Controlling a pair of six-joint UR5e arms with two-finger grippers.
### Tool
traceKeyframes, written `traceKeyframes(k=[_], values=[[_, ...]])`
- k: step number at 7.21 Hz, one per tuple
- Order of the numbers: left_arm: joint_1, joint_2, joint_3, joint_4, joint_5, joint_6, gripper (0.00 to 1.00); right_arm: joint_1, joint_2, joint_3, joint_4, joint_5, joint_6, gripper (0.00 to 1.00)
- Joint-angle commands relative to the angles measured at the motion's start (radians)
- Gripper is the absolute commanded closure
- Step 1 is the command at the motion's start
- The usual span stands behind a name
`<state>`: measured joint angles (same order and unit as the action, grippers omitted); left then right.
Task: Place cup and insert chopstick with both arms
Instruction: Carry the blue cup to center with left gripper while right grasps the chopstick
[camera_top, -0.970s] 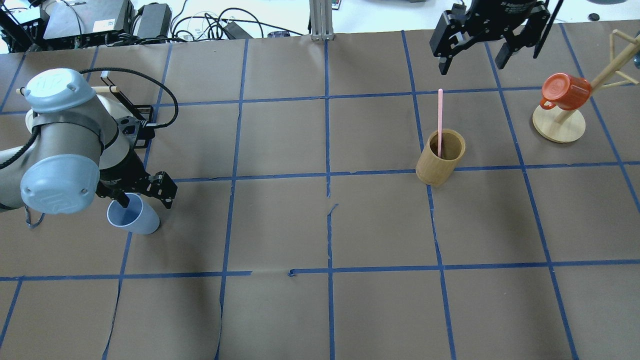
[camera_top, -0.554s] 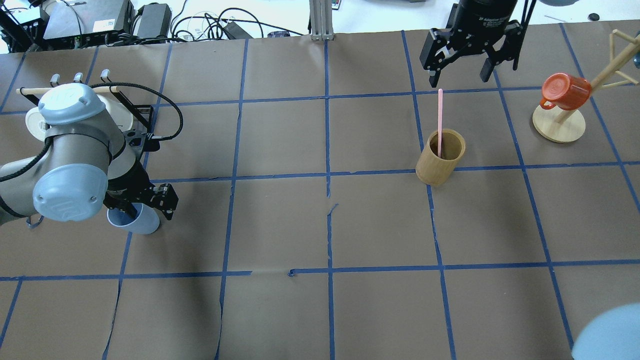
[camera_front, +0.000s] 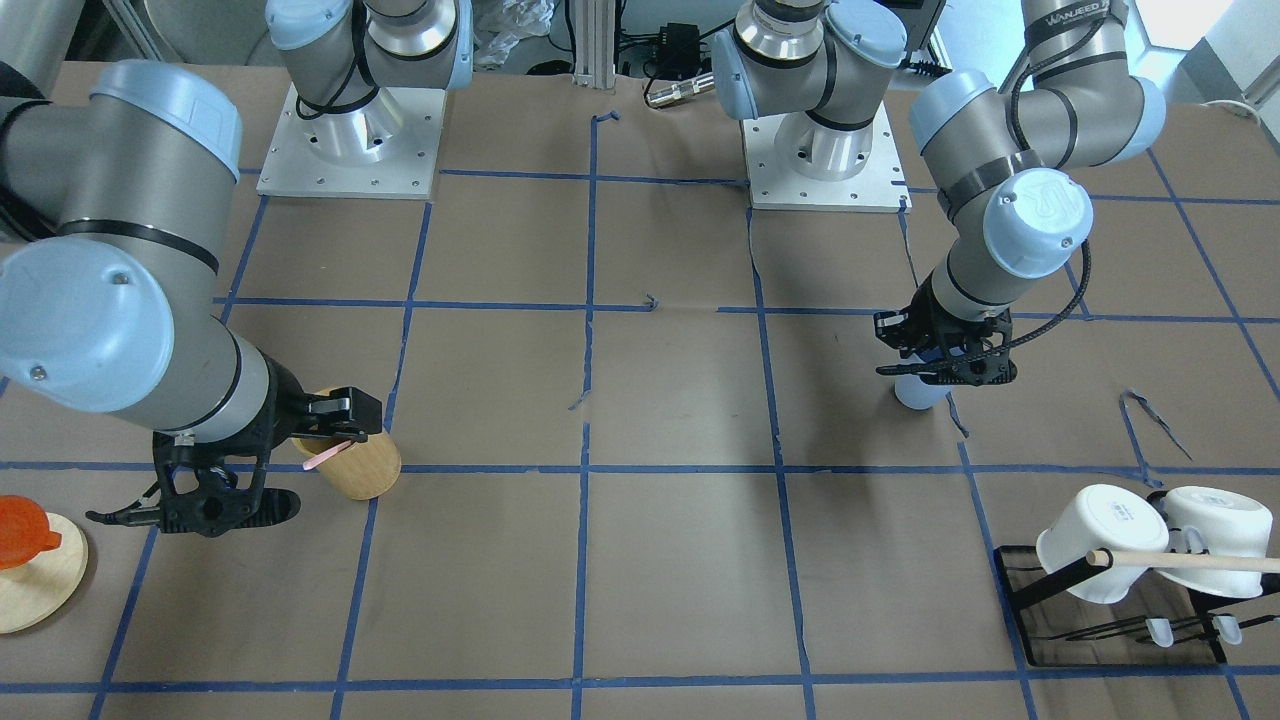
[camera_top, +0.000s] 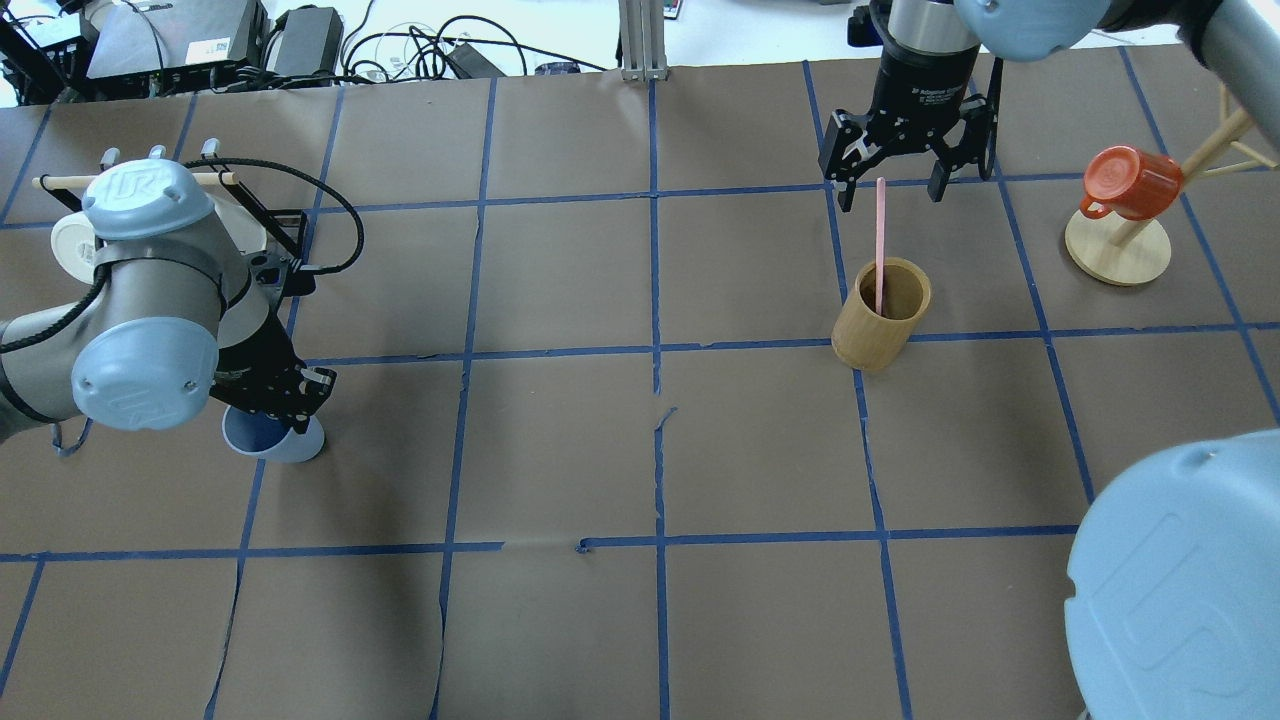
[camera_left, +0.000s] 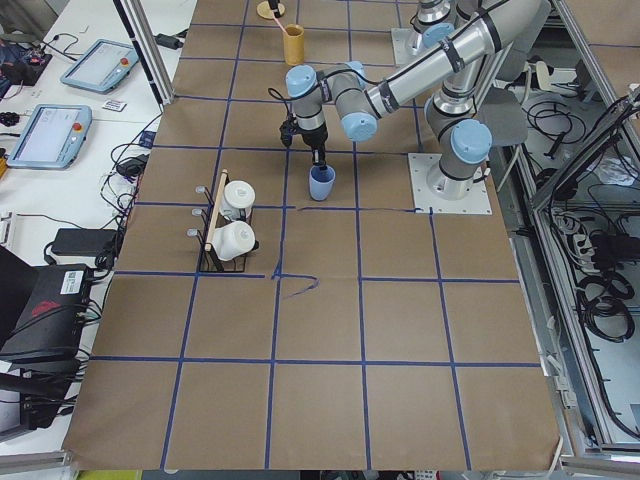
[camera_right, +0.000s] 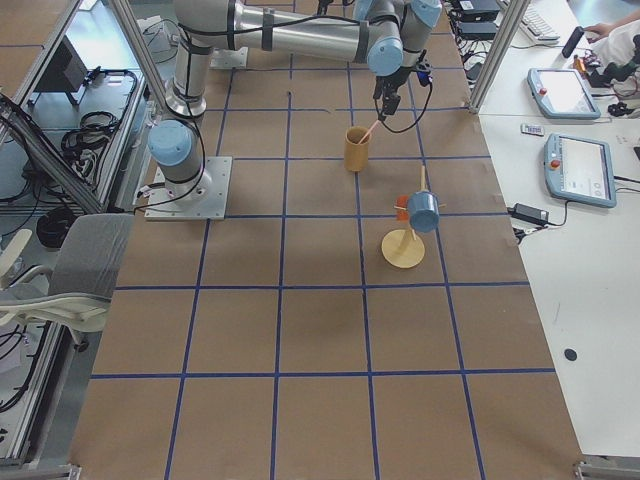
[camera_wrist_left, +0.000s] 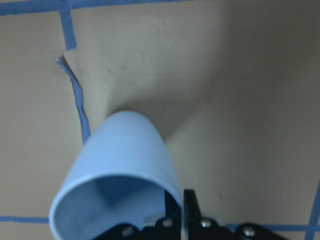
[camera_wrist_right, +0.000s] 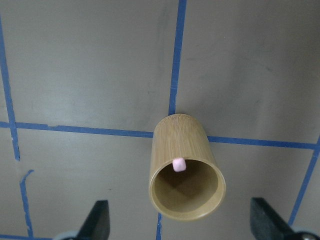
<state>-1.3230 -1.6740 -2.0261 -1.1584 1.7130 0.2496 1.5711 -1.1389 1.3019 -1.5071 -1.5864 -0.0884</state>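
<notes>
Left jaws seemingly pinch the light cup (camera_wrist_left: 122, 160) by its rim; right jaws gape wide above the slim, stiff chopstick (camera_top: 880, 240).

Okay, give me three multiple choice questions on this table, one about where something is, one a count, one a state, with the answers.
1. Where is the pink chopstick?
A) standing in the bamboo holder
B) lying flat on the paper
C) hanging from a peg

2. How many white cups hang on the black rack?
A) one
B) two
C) four

3. How is the right claw set?
A) open above the chopstick
B) shut on the chopstick
C) shut on a mug

Answers:
1 A: its lower end sits inside the holder and its top leans out.
2 B: the front-facing view shows two side by side.
3 A: the right wrist view shows its jaws wide apart on either side of the holder.
</notes>
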Motion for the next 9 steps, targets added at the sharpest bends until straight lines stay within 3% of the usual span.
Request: traceKeyframes(k=[1, 2, 3, 5, 6, 7, 9], values=[[-0.030, -0.007, 0.094, -0.077, -0.039, -0.159, 1.00, 0.003, 0.017, 0.027, -0.010, -0.004, -0.008, 0.00], [-0.088, -0.009, 0.119, -0.086, -0.091, -0.265, 1.00, 0.003, 0.037, 0.024, -0.013, -0.007, -0.011, 0.00], [-0.175, -0.027, 0.147, -0.080, -0.128, -0.408, 1.00, 0.003, 0.039, 0.025, -0.012, -0.007, -0.011, 0.12], [-0.348, -0.091, 0.245, -0.072, -0.203, -0.724, 1.00, 0.003, 0.047, 0.024, -0.012, -0.009, -0.013, 0.15], [-0.413, -0.140, 0.301, -0.066, -0.223, -0.833, 1.00, 0.003, 0.047, 0.019, -0.013, -0.007, -0.011, 0.26], [-0.462, -0.203, 0.367, -0.037, -0.284, -0.933, 1.00, 0.003, 0.048, 0.017, -0.013, -0.007, -0.011, 0.27], [-0.525, -0.321, 0.467, 0.061, -0.290, -0.983, 1.00, 0.003, 0.053, 0.007, -0.012, -0.007, -0.008, 0.27]])
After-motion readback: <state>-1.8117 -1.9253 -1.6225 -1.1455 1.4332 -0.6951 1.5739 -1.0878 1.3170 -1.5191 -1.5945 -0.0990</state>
